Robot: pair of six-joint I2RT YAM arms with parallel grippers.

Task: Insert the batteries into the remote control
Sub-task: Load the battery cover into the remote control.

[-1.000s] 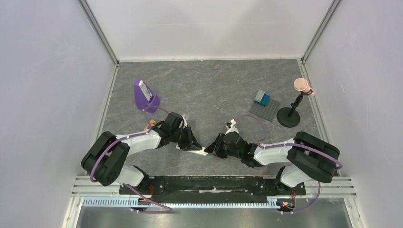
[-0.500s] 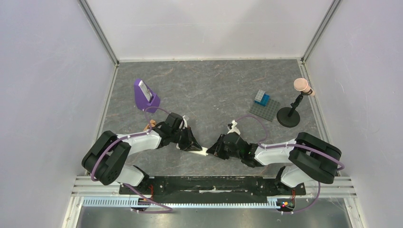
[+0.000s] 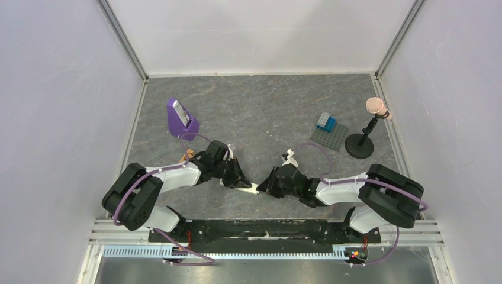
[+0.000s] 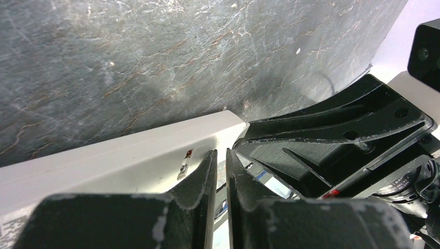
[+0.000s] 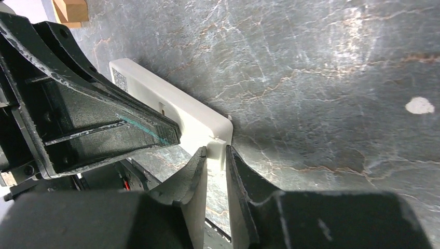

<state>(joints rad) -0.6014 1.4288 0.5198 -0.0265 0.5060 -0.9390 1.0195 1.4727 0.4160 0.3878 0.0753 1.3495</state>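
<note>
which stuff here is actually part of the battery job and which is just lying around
Job: remote control, gripped by right gripper; batteries not in sight.
Lying about: purple stand, grey baseplate with blue blocks, black stand with pink ball, small wooden block.

Close to the worktop's [image 3: 260,106] near edge, about midway along it: remote control [image 3: 250,189], flat on the surface. Over it the closed fingers of the left gripper [image 3: 241,180], its right end between those of the right gripper [image 3: 264,186].

Toward the left edge, behind the left arm: wedge stand [image 3: 179,123] with a slab [image 3: 183,116] on its slope. In front of that stand, beside the arm: small block [image 3: 189,154].

In the right half: studded plate [image 3: 332,138], bricks [image 3: 325,122] on its rear part. Just right of the plate, near the right edge: round-footed stand [image 3: 359,145].
</note>
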